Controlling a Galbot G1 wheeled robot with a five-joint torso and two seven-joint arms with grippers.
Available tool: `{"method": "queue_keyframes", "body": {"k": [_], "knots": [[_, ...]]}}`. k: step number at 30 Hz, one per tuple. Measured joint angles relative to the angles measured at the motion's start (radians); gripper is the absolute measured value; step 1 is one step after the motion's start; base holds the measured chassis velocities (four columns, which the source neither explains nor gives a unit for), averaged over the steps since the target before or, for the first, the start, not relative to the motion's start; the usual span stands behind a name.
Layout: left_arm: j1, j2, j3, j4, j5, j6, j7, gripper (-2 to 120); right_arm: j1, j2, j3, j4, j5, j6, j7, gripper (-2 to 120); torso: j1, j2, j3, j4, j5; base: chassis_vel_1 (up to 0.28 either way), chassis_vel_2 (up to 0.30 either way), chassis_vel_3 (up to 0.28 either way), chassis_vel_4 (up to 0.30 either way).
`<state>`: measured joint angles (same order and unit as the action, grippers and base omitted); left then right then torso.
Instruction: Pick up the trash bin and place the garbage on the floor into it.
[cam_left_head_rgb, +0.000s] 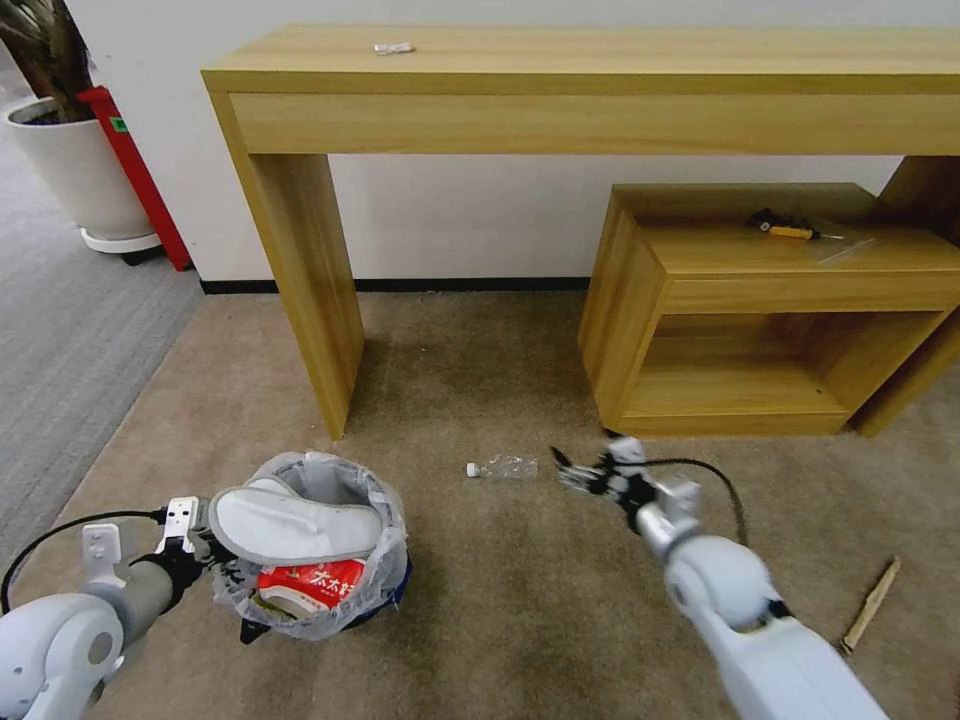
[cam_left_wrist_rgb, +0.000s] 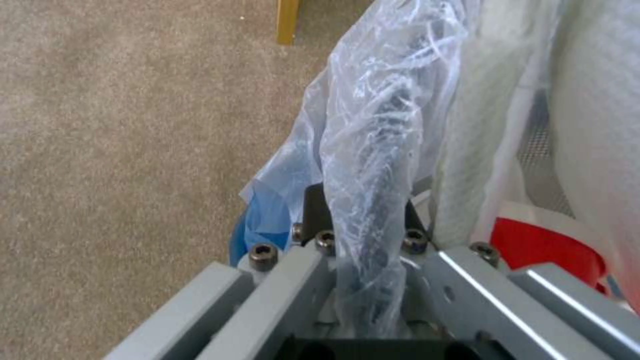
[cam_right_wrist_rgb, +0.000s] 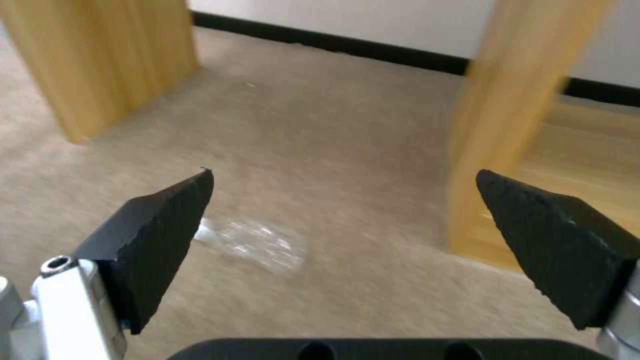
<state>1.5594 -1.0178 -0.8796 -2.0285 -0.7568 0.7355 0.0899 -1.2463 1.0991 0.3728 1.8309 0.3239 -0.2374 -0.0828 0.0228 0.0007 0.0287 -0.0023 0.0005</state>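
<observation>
At the near left, the trash bin (cam_left_head_rgb: 330, 590) is gripped by the left gripper (cam_left_head_rgb: 222, 560), whose jaws are pinched onto the bin's rim and its crinkly plastic liner (cam_left_wrist_rgb: 373, 165), as is seen close up in the left wrist view. A white slipper (cam_left_head_rgb: 290, 525) is laid across the mouth of the bin, and a crushed red cup (cam_left_head_rgb: 312, 585) is lodged beneath it inside the liner. Whether the bin is raised off the beige floor (cam_left_head_rgb: 480, 620) or resting on it cannot be told. At the near right, a wooden stick (cam_left_head_rgb: 871, 603) is left lying on the carpet, well apart from both arms. Farther in, towards the middle, the right gripper (cam_left_head_rgb: 568, 470) is held low over the carpet with its fingers (cam_right_wrist_rgb: 157, 235) spread wide. The clear bottle (cam_left_head_rgb: 503, 467) is found on its side just to the left of those fingertips, apart from them and not touched. Beyond, a wooden table (cam_left_head_rgb: 600, 80) stands against the wall, with a low wooden shelf unit (cam_left_head_rgb: 760, 300) under its right end.
</observation>
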Motion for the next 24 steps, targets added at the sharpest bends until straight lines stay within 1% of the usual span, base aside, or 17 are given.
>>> {"method": "queue_keyframes", "body": {"k": [1,4,11,17,20,22,23,24], "knots": [[0.002,-0.001,-0.003,0.000,0.004,0.000,0.005,0,-0.017,-0.007,0.022,0.000,-0.006,0.007,-0.002,100,0.000,0.000,0.000,0.0001,0.0000,0.000,0.000,0.000,0.000],[0.004,-0.006,-0.003,-0.004,0.010,0.000,0.008,0,-0.029,-0.011,0.041,-0.001,-0.019,0.010,-0.004,100,0.000,0.000,0.000,0.0003,-0.0001,0.000,0.000,0.000,0.000],[0.009,-0.016,-0.001,-0.022,0.014,0.000,0.008,0,-0.011,0.002,0.017,0.000,-0.035,0.001,-0.005,100,0.000,0.000,0.000,0.0003,-0.0001,-0.024,0.031,0.034,-0.024],[0.018,-0.023,-0.006,-0.031,0.014,0.000,0.008,0,0.005,0.000,-0.017,-0.003,-0.047,-0.009,-0.005,100,0.000,0.000,0.000,0.0004,-0.0002,-0.166,0.171,0.174,-0.163],[0.023,-0.028,-0.007,-0.035,0.018,0.000,0.010,0,0.021,-0.013,-0.039,-0.008,-0.051,-0.030,-0.005,100,0.000,0.000,0.000,0.0004,-0.0002,-0.213,0.205,0.194,-0.189],[0.025,-0.031,-0.007,-0.038,0.021,0.000,0.011,0,0.050,-0.034,-0.066,-0.024,-0.046,-0.050,-0.012,100,0.000,0.000,0.000,0.0001,-0.0003,-0.192,0.167,0.176,-0.171],[0.025,-0.034,-0.006,-0.041,0.023,0.000,0.011,0,0.084,-0.058,-0.095,-0.053,-0.039,-0.059,-0.037,100,0.000,0.000,0.000,0.0003,0.0000,-0.165,0.157,0.114,-0.138],[0.025,-0.034,-0.006,-0.041,0.023,0.000,0.011,0,0.084,-0.058,-0.095,-0.053,-0.039,-0.059,-0.037,100,0.000,0.000,0.000,0.0003,0.0000,-0.165,0.157,0.114,-0.138]]}}
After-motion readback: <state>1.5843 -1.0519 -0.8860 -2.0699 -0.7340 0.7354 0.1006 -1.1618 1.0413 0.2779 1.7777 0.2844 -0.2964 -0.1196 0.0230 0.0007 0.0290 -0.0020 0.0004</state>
